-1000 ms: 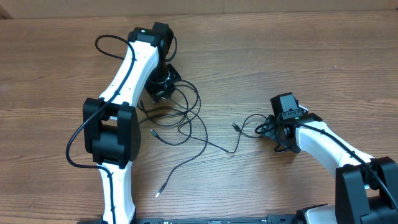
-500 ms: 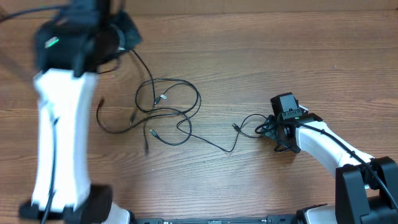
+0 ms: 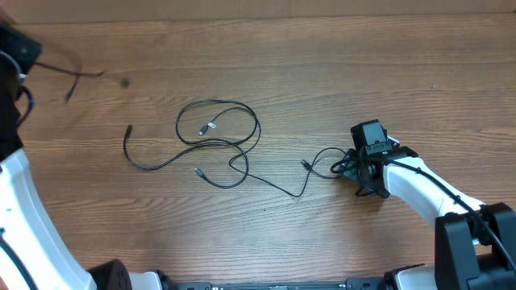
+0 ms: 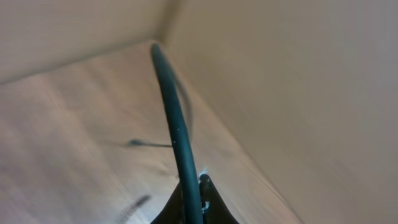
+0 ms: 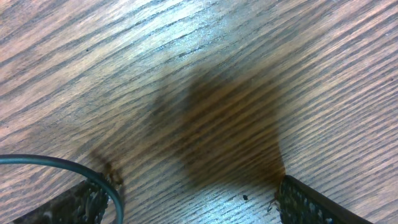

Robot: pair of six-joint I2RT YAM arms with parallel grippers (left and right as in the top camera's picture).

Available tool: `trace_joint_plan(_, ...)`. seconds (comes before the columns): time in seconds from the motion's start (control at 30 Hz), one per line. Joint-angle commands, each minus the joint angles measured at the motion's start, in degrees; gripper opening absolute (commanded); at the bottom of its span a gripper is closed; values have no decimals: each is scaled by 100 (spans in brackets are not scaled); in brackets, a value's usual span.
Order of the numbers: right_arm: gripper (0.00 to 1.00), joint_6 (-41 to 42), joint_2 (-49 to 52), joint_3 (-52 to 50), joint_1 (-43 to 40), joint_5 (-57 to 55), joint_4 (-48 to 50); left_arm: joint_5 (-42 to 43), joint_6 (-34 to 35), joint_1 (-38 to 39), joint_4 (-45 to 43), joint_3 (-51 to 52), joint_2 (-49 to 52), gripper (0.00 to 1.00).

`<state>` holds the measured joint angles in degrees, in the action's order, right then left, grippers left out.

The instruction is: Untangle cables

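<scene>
Clenched at the bottom of the wrist view, the left fingers pinch a held cable that rises from between them; that view is blurred. Overhead, a blurred cable end shows far left of the right arm, close to the left arm; whether it touches the surface cannot be told.

The right fingers are released and spread wide, low over bare wood. A thin cable arc passes over one of them.

The loose cables lie on the surface, left of the right arm. They form a large loop with a silver-tipped plug inside it. One strand trails from there toward the right arm and ends in a small loop just left of it.
</scene>
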<state>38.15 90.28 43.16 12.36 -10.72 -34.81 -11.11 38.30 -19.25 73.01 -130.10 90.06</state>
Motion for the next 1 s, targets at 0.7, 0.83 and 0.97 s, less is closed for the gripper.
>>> trace_joint_plan(0.7, 84, -66, 72, -79, -44, 52, 2, -367, 240, -1375, 457, -2, 2192, 73)
trace_joint_plan(0.83, 84, -66, 72, -79, -44, 52, 2, -210, 236, -1375, 479, -2, 2192, 100)
trace_joint_plan(0.97, 84, -66, 72, -79, -44, 52, 9, 330, 221, -1370, 538, -2, 2190, 100)
